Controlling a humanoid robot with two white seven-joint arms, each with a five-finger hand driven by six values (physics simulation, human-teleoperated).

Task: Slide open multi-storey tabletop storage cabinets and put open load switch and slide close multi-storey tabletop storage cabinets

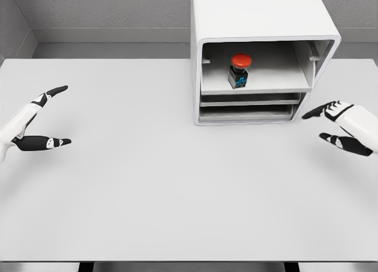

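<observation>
Switch, black-bodied with red mushroom button [239,70], upright in white rounded cabinet's [260,24] top bay, ready for closing; left hand [41,121] and right hand [342,127] spread empty above pale grey counter [177,195].

cabinet [260,24]: smooth matt white plastic | table [147,183]: matt grey, smooth

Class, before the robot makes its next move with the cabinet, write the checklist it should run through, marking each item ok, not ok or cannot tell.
1. Load switch inside the cabinet, on the top shelf: ok.
2. Switch upright, red button on top: ok.
3. Left hand open and holding nothing: ok.
4. Right hand open, beside the cabinet, not touching it: ok.
5. Top compartment closed: not ok, the front is open.
6. Two lower trays pushed in: ok.
</observation>
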